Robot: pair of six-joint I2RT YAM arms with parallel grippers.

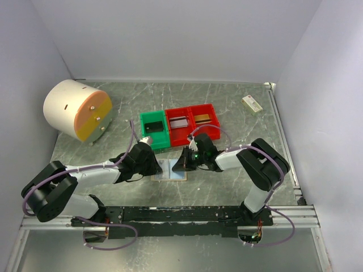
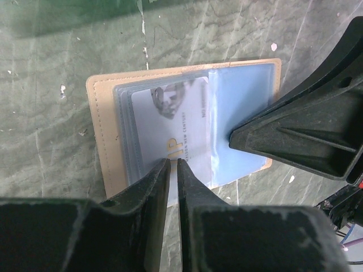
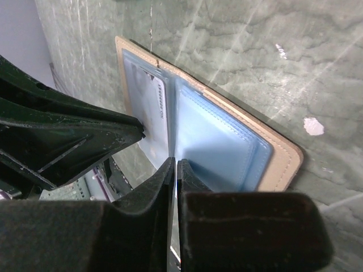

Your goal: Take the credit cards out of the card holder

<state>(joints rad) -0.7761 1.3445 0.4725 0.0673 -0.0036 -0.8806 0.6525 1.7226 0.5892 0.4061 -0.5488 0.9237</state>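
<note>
The left gripper (image 2: 173,162) and right gripper (image 3: 174,162) crowd the holder (image 1: 172,170); bins (image 1: 180,137) stand just behind; worktop (image 1: 241,122) rightward lies open.

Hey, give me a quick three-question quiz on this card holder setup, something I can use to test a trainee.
1. True or false: the card holder lies open on the table.
2. The dark card lies in a bin of which colour? A) red B) green C) blue
3. Fill in: the tip of the ___ pincer rests on the blue pocket beside the silver card.

Key: 1. True. 2. B, the green bin. 3. Right: the right pincer.
</note>
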